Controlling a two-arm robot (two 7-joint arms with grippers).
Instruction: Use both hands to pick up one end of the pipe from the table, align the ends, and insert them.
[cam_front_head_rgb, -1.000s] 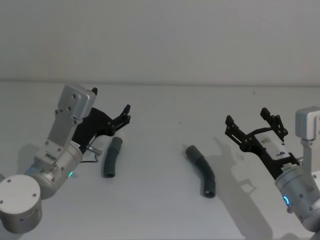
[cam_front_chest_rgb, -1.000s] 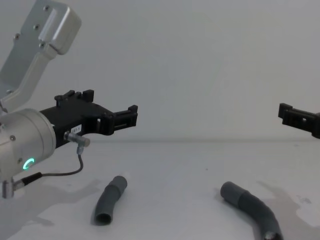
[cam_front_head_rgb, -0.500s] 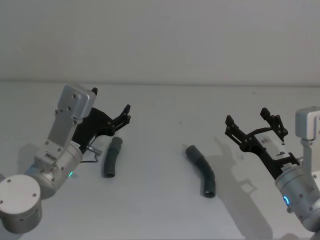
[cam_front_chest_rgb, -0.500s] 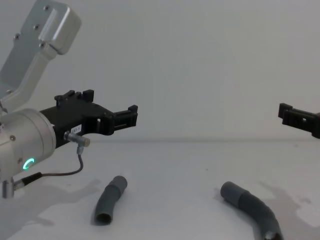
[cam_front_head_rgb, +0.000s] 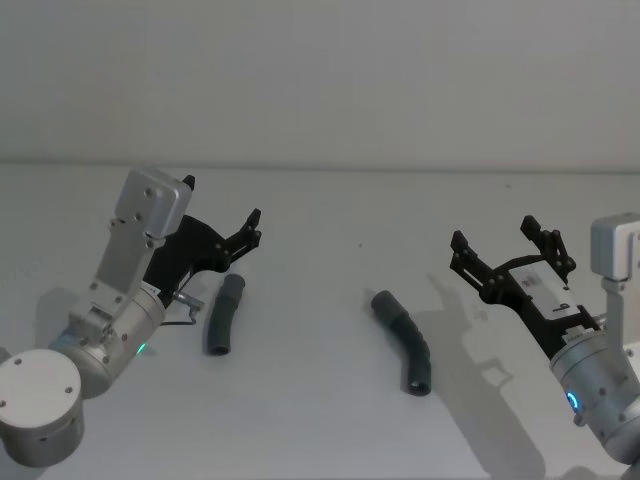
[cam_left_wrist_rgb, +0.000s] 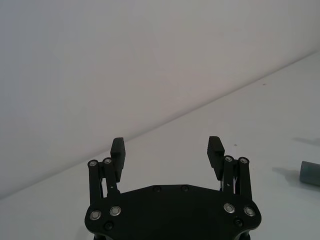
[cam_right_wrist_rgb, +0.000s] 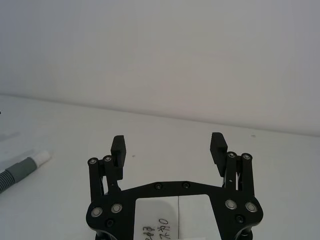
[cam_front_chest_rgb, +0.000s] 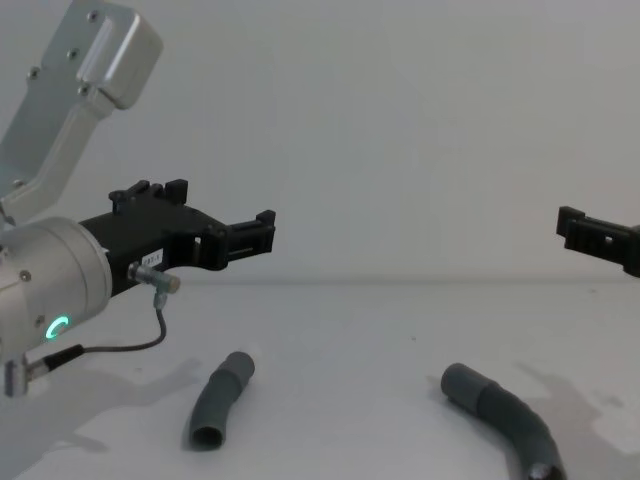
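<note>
Short pipe piece (cam_front_head_rgb: 223, 315) is found flat on the table (cam_front_head_rgb: 310, 430), on the robot's left. Long piece (cam_front_head_rgb: 405, 340) is found flat right of centre, well apart from the short one, its bend opening toward the robot. Neither piece is touched.

Against the pictures of a second and half a second back, no shift is noted in either piece.

Left gripper (cam_left_wrist_rgb: 166, 150) is held above the table, just behind and beside the short piece's far end. Its jaws are spread wide and nothing is held between them. Right gripper (cam_right_wrist_rgb: 169, 147) is held raised, off to the right of the long piece, jaws likewise spread and empty. Both are placed as they were before.

This is judged a pause before the descent. No part of the task is done yet: both pieces are to be picked up, then the ends are to be lined up and pushed together.
</note>
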